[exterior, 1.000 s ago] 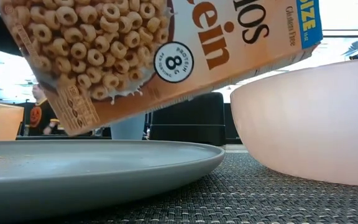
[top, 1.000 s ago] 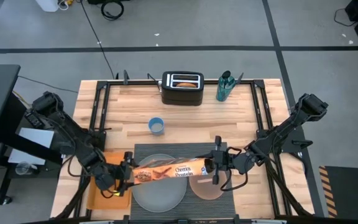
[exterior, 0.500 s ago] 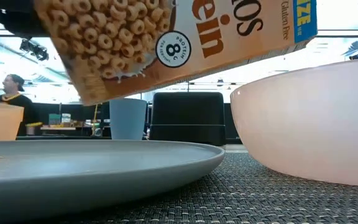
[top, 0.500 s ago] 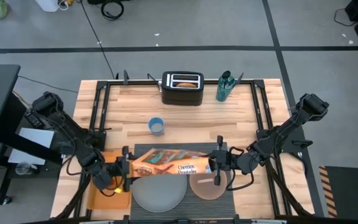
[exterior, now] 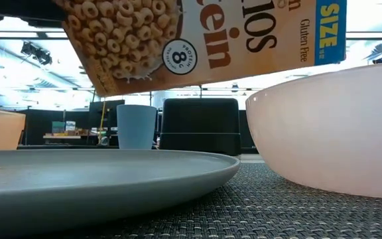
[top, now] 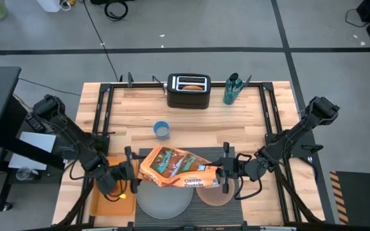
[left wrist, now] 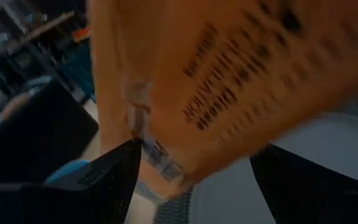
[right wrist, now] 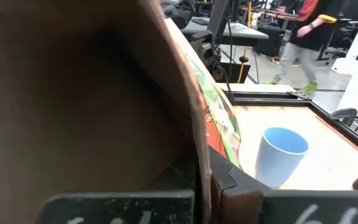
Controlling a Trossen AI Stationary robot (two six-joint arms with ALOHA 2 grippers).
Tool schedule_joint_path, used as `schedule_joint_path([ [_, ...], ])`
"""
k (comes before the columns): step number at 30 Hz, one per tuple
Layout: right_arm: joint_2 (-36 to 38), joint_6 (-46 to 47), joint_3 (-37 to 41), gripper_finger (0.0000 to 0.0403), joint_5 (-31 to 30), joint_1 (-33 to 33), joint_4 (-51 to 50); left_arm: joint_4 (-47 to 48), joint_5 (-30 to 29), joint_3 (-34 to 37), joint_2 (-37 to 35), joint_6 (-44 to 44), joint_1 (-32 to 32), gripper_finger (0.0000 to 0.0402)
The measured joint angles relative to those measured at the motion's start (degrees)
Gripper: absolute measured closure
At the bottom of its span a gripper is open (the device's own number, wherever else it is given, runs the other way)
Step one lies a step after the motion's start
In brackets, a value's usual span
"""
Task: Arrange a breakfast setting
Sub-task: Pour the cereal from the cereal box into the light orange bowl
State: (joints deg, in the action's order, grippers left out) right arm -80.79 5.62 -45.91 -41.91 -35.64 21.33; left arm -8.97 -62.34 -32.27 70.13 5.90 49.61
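Above the placemat (top: 236, 157), the right gripper (top: 221, 172) pinched one end of the cereal box (top: 175, 167), which hung tilted over the plate (top: 164, 199) and pink bowl (top: 214, 192). The left gripper (top: 128, 176) stood spread at its other end, the box between its fingers; whether they touched it could not be told.

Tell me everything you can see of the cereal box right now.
The orange cereal box is printed cardboard showing cereal rings and a blue corner band. It hangs tilted in the air above the grey plate and pink bowl, touching neither in the low view. The right gripper is shut on one end. The left gripper sits at the other end with wide jaws either side of the box; whether its fingers touch cannot be told.
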Motion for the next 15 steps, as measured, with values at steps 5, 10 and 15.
schedule_joint_path([
  [5,-0.02,-0.01,0.04,0.0398,-0.31,-0.35,-0.01,1.6,-5.15,-0.09,-0.01,-1.41,0.56,0.0098],
  [10,0.16,-0.25,0.07,0.0398,-0.43,-0.39,-0.03,3.01,-8.51,-0.15,-0.02,0.53,0.08,0.0098],
  [15,0.57,-0.87,0.07,0.0398,-0.7,-0.35,-0.01,3.87,-10.71,-0.22,-0.02,0.51,0.48,0.0098],
])
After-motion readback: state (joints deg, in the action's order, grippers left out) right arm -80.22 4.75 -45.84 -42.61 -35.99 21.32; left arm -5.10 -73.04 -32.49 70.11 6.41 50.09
